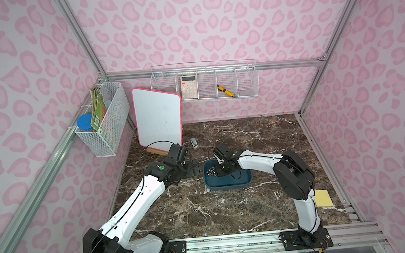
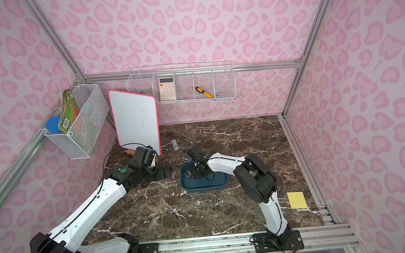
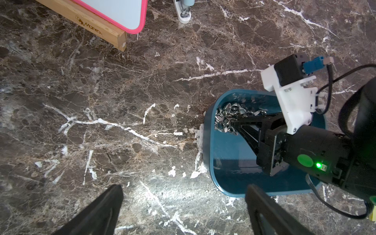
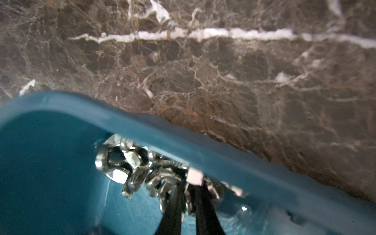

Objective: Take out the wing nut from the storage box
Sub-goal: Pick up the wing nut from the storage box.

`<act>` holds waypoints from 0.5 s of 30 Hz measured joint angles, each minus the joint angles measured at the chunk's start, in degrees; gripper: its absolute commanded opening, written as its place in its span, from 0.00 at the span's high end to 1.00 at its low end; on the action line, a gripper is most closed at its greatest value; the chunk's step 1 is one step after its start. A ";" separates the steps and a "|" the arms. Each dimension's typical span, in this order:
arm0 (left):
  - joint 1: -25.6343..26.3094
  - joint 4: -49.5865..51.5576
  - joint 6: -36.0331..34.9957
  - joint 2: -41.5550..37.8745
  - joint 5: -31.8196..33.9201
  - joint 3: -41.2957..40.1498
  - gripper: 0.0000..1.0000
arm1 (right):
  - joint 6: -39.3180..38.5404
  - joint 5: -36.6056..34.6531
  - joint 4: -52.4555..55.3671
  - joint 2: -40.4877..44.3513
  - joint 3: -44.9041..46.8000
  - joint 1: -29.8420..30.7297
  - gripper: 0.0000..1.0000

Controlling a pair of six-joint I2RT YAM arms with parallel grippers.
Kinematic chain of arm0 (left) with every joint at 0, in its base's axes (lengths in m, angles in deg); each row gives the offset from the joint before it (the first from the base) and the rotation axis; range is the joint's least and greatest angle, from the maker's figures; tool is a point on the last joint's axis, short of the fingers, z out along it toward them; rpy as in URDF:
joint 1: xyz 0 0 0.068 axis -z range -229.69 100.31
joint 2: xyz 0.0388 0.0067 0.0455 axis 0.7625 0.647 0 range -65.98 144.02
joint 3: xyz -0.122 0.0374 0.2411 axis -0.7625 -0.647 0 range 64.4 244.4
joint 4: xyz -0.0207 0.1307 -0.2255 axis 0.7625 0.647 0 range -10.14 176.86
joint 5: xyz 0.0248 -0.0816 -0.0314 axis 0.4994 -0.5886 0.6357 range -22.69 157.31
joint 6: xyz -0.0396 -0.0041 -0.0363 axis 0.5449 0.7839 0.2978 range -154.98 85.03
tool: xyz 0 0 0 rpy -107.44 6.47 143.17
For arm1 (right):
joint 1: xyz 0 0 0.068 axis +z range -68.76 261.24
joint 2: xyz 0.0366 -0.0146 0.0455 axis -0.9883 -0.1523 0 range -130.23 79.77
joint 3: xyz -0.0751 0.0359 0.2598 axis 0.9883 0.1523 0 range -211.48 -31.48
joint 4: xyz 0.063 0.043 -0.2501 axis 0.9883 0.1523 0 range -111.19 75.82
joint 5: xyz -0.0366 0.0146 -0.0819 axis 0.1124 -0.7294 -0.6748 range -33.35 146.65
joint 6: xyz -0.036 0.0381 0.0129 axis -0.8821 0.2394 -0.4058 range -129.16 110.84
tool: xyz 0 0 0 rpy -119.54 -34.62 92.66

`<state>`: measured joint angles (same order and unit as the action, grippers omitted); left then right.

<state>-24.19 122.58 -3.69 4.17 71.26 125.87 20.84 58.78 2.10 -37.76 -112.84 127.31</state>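
The storage box (image 1: 228,185) (image 2: 202,188) is a shallow teal tub on the marble table, right of centre. A heap of shiny wing nuts (image 1: 209,172) (image 3: 227,117) (image 4: 122,162) lies in its far left corner. My right gripper (image 1: 218,172) (image 3: 234,125) (image 4: 186,183) reaches down into that heap. Its black fingers are closed, with a bit of metal from a wing nut pinched between them. My left gripper (image 3: 184,189) (image 1: 191,167) hangs open over bare marble just left of the box, holding nothing.
A pink-rimmed whiteboard (image 1: 157,120) on a wooden stand and a small stapler (image 1: 193,142) are behind the left arm. A yellow pad (image 1: 322,198) lies at the table's right edge. A few small metal pieces (image 1: 239,199) lie in front of the box. White wire baskets (image 1: 204,87) hang on the walls.
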 measured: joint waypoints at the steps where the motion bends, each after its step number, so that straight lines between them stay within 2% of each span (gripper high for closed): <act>1: 0.00 0.00 0.00 0.00 0.00 -0.02 0.01 | 0.02 -0.02 0.13 0.26 0.02 0.00 0.93; 15: 0.00 -0.13 0.02 -0.02 -0.11 -0.52 0.01 | 0.24 -4.61 3.39 7.96 2.91 0.70 0.93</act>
<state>-24.19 122.44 -3.66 4.15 71.15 125.35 21.08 54.17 5.49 -29.81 -109.93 128.00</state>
